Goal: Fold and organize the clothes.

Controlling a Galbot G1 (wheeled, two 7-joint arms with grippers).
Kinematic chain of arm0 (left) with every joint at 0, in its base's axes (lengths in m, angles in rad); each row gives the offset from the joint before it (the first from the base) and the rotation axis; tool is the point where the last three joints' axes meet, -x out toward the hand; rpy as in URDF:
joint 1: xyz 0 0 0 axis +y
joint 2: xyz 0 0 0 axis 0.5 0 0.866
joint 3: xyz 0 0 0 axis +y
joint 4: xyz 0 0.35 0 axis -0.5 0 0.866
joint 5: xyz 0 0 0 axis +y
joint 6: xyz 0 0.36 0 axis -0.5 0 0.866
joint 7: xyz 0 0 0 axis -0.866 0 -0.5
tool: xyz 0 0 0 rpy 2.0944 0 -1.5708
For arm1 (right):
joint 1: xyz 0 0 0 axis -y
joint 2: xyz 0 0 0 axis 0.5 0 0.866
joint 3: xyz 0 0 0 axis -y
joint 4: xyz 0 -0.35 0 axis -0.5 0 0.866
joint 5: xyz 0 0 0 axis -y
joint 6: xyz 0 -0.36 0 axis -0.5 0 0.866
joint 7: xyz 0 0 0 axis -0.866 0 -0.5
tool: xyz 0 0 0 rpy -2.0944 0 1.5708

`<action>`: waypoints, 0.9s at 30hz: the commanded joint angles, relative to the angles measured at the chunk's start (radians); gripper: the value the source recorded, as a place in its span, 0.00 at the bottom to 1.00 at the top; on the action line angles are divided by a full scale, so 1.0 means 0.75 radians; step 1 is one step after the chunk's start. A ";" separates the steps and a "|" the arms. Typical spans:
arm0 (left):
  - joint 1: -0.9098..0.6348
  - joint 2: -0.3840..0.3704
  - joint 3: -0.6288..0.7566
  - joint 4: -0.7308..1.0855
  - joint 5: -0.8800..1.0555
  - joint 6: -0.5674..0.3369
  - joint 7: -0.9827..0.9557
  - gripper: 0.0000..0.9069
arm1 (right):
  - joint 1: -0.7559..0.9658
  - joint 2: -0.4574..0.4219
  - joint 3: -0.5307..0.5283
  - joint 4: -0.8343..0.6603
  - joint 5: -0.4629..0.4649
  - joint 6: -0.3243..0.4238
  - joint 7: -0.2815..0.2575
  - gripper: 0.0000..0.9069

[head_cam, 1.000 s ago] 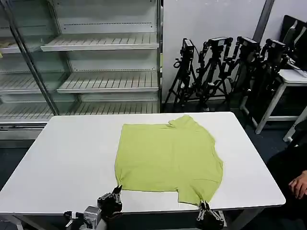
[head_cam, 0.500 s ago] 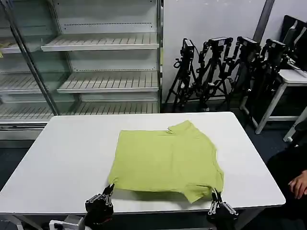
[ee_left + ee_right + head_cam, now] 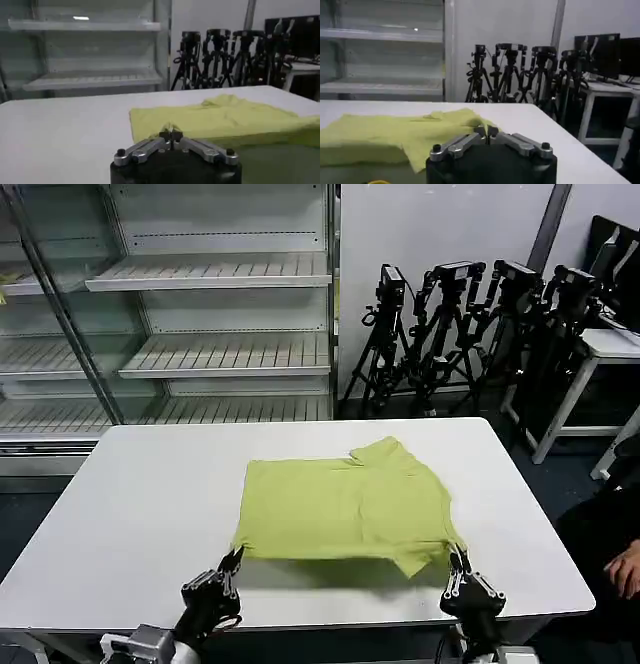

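The clothes are one lime-green T-shirt (image 3: 340,504) spread on the white table (image 3: 140,504), with a sleeve bunched at its far side. Its near hem hangs lifted off the table and casts a shadow below. My left gripper (image 3: 232,561) is shut on the shirt's near left corner. My right gripper (image 3: 457,562) is shut on the near right corner. In the left wrist view the left gripper (image 3: 171,134) pinches a fold of the T-shirt (image 3: 225,120). In the right wrist view the right gripper (image 3: 486,131) pinches the T-shirt (image 3: 395,132) at its edge.
A glass-fronted rack of white shelves (image 3: 200,334) stands behind the table on the left. Several black tripods with cameras (image 3: 470,324) stand behind it on the right. Another white table (image 3: 610,344) is at the far right. Bare tabletop lies on both sides of the shirt.
Both grippers have risen with the shirt's corners. The near hem has come off the table and the shirt looks shorter front to back.
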 commanded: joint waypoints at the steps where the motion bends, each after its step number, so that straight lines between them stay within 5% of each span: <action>1: -0.201 0.074 0.074 0.202 -0.011 -0.093 0.001 0.02 | 0.177 -0.057 0.004 -0.151 0.053 0.003 0.003 0.00; 22: -0.399 0.080 0.197 0.467 0.181 -0.056 -0.006 0.02 | 0.370 -0.027 -0.117 -0.438 -0.016 -0.002 0.010 0.00; 23: -0.400 0.077 0.196 0.466 0.180 -0.055 -0.007 0.02 | 0.368 -0.022 -0.121 -0.440 -0.028 -0.007 0.013 0.02; 24: -0.400 0.076 0.195 0.465 0.180 -0.054 -0.008 0.03 | 0.367 -0.019 -0.122 -0.439 -0.034 -0.014 0.009 0.39; 25: -0.398 0.074 0.193 0.463 0.179 -0.053 -0.010 0.44 | 0.363 -0.018 -0.124 -0.435 -0.047 -0.015 0.004 1.00; 27: -0.385 0.067 0.182 0.450 0.177 -0.054 -0.016 1.00 | 0.346 -0.015 -0.126 -0.422 -0.067 -0.009 -0.003 1.00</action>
